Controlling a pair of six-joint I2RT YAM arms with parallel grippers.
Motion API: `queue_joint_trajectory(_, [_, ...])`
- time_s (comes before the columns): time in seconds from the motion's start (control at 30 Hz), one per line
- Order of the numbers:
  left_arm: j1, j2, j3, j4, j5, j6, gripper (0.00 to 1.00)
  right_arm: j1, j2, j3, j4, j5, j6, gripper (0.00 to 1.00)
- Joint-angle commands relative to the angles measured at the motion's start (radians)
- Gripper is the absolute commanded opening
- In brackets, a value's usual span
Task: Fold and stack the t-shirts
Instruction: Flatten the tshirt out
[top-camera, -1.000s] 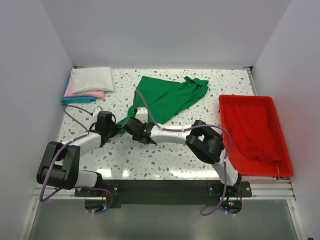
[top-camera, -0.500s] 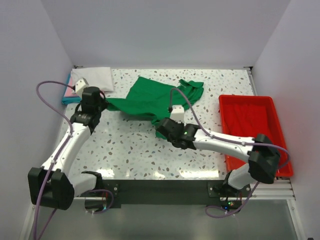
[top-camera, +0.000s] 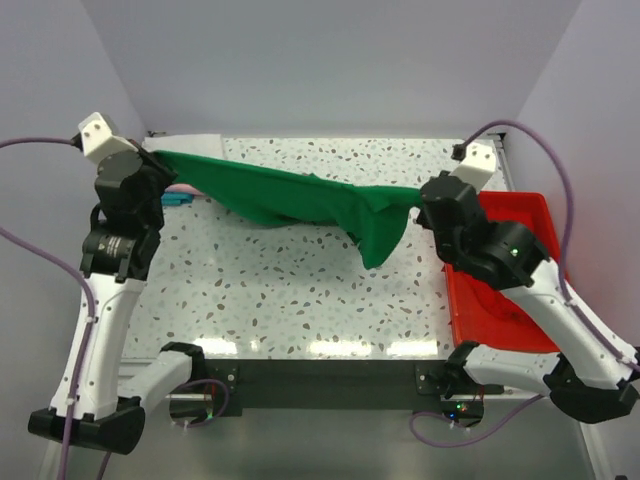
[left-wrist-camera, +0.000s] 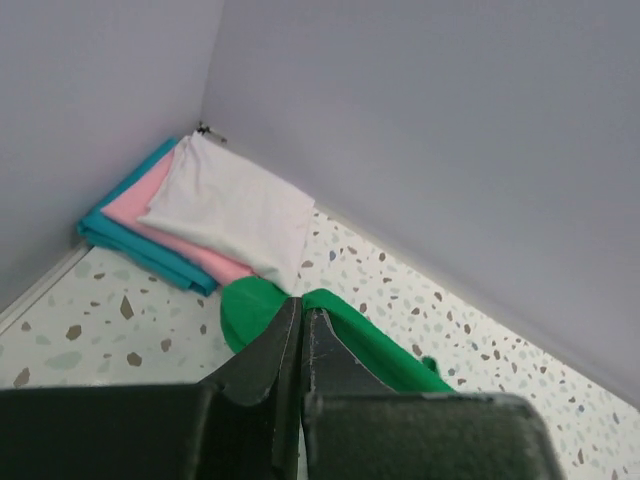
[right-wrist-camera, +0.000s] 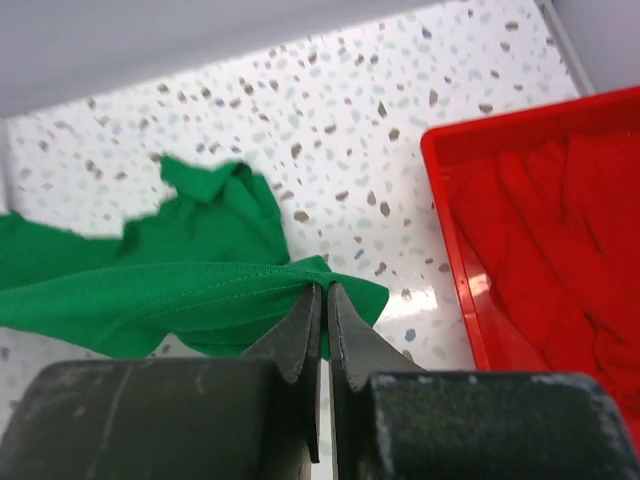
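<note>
1. Green cloth: the green t-shirt (top-camera: 290, 195) hangs stretched in the air between the two tools, above the far half of the speckled worktop (top-camera: 280, 300). It forms a sagging band from the far-left corner to right of centre. A loose fold droops from it near its right end; whether the tip of that fold touches the worktop cannot be told.
2. The left tool (left-wrist-camera: 302, 312) is raised at the far-left corner. Its jaws are pressed together on one end of the green t-shirt, and in the left wrist view the cloth emerges on both sides of the closed fingertips.
3. The right tool (right-wrist-camera: 325, 292) is raised just beside the tray. Its jaws are pinched with no gap on a stitched hem at the other end of the same shirt, and the hem runs off to the left of the fingertips.
4. Folded garments lie on the worktop in the far-left corner, against both walls. The white t-shirt (left-wrist-camera: 235, 205) lies on top, the pink t-shirt (left-wrist-camera: 150, 205) beneath it, and the teal t-shirt (left-wrist-camera: 125, 235) at the bottom. They sit below and beyond the left tool, apart from it.
5. The red tray (right-wrist-camera: 450, 230) stands at the right edge of the worktop and holds crumpled red cloth (right-wrist-camera: 570, 230). The green t-shirt is near the tray but not in it.
</note>
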Motion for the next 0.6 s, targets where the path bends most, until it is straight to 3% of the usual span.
queue_joint_trajectory(0.0, [0.014, -0.065, 0.137, -0.013, -0.052, 0.08, 0.0, -0.008, -0.045, 0.168, -0.094, 0.11, -0.116, 0.0])
queue_joint_trajectory(0.33, [0.013, -0.108, 0.358, -0.048, 0.015, 0.122, 0.0, -0.007, -0.082, 0.505, 0.004, 0.018, -0.387, 0.0])
queue_joint_trajectory(0.43, [0.013, -0.074, 0.378, -0.034, 0.023, 0.13, 0.0, -0.007, -0.068, 0.508, 0.084, -0.072, -0.462, 0.0])
queue_joint_trajectory(0.57, [0.013, -0.02, 0.323, 0.025, 0.067, 0.125, 0.0, -0.007, 0.003, 0.441, 0.22, -0.078, -0.576, 0.0])
